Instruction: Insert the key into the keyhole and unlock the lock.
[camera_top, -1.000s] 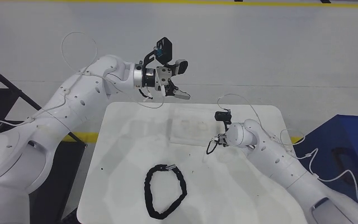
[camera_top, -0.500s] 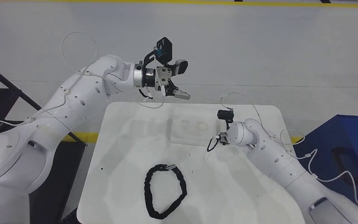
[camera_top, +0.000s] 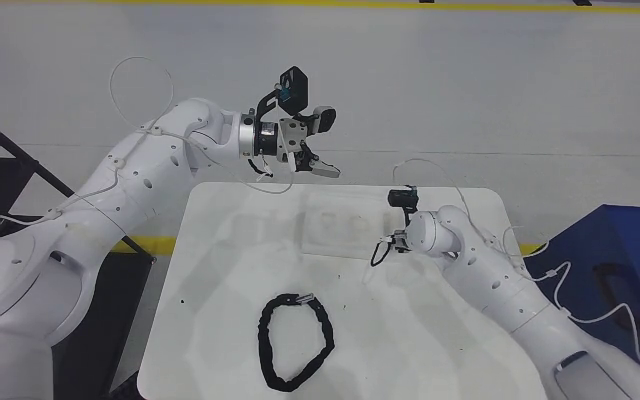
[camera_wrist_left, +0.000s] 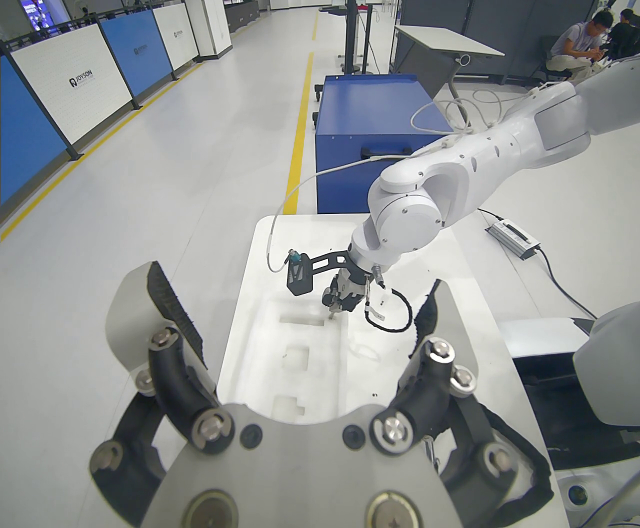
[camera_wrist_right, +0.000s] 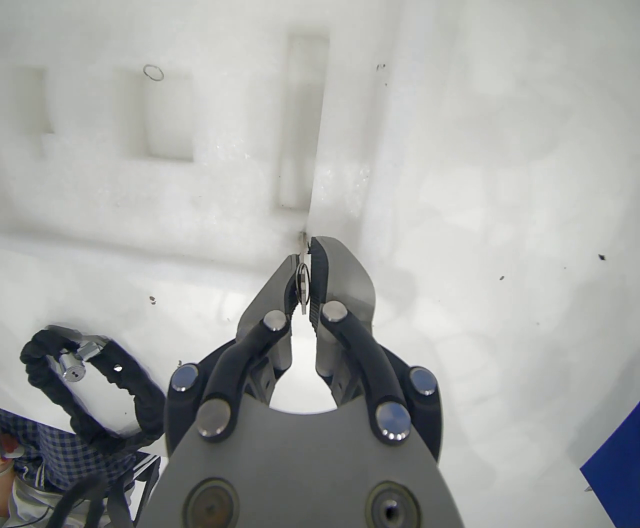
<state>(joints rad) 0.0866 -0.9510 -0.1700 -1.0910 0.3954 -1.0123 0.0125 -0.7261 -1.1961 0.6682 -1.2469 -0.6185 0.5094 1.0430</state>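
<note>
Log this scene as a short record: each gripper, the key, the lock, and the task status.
left gripper: open, empty, above the far edge of the white table
right gripper: shut on small silver metal key, low at the narrow slot of the white foam tray
lock: black fabric-sleeved chain lock, lying looped on the table's near half, apart from both grippers
task status: key not yet in keyhole

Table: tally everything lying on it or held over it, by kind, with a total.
key, in the right gripper: 1
chain lock: 1
foam tray: 1
small ring, on the foam tray: 1
Total: 4
</note>
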